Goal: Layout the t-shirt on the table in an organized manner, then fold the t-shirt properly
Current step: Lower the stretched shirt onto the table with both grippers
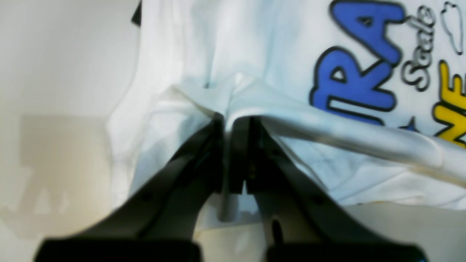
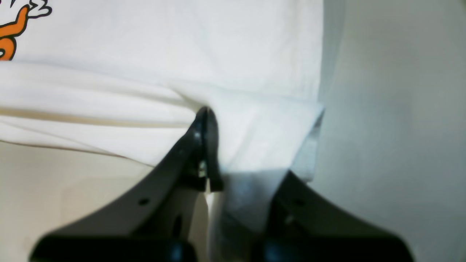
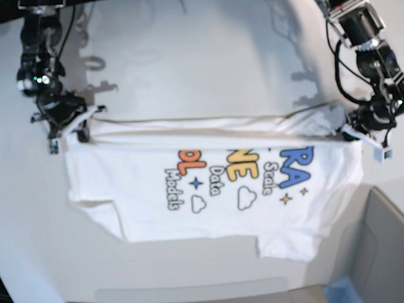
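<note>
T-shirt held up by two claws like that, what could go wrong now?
The left gripper and the right gripper each pinch only a small bit of the t-shirt, so the cloth could slip out. The edge between them is already bunched into a roll, so a fold may come out crooked. One sleeve lies near the grey box and might catch on it.

Shirt print [image 1: 364, 62] cut off, blurred
</note>
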Robot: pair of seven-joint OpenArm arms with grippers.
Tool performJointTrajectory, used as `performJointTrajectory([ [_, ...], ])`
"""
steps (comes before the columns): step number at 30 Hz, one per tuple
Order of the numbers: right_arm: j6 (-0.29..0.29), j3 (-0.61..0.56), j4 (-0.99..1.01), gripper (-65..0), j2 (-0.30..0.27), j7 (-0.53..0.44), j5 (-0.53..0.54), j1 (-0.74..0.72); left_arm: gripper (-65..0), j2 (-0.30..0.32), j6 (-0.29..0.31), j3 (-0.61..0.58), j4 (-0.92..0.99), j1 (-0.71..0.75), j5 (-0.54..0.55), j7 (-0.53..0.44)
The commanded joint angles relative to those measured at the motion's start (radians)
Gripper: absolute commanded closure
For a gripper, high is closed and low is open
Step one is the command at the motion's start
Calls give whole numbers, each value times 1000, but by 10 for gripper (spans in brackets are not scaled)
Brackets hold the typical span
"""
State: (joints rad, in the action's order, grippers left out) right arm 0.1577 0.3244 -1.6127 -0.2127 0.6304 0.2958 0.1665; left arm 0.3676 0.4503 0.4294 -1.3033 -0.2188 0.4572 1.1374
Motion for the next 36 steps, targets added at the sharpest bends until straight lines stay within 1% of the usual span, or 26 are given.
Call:
performJointTrajectory([
  [1,-5,11,-16,0,-17,-24,0,-17,0,41,-2,-16,-17,-26,4,-38],
  [3,-5,11,-16,0,-18,-24,0,-29,0,58,-2,-60,-15,-26,4,-59],
  [6,-5,11,-2,0,-23,-24,-2,-38,0,60,-2,-103,-15,-27,-2,-78],
  [8,-5,11,2,0,-43,-24,-2,-57,0,60,-2,-114,-15,-51,-51,-79],
  [12,-5,8,13,0,-60,-24,-2,-64,0,55,0,-143,-14,-81,-171,-81],
  [15,-5,6,13,0,-72,-22,-2,-64,0,55,2,-142,-14,-83,-217,-83],
  [17,-5,8,15,0,-72,-22,-2,-64,0,55,5,-137,-14,-83,-226,-83],
  [20,-5,5,36,0,-93,-22,-2,-66,0,55,6,-142,-8,-83,-226,-83],
  [22,-5,5,58,0,-93,-22,-2,-86,0,54,6,-142,21,-83,-226,-89],
  [26,-5,5,74,0,-93,-19,-2,-95,0,54,5,-136,116,-83,-225,-168],
  [27,-5,5,74,0,-93,-17,-2,-95,-7,54,5,-136,127,-83,-225,-178],
  [32,-5,5,71,-8,-93,-17,-2,-101,-155,54,3,-134,129,-81,-223,-181],
  [36,-5,5,70,-112,-93,-19,-2,-101,-222,54,3,-134,127,-81,-223,-181],
])
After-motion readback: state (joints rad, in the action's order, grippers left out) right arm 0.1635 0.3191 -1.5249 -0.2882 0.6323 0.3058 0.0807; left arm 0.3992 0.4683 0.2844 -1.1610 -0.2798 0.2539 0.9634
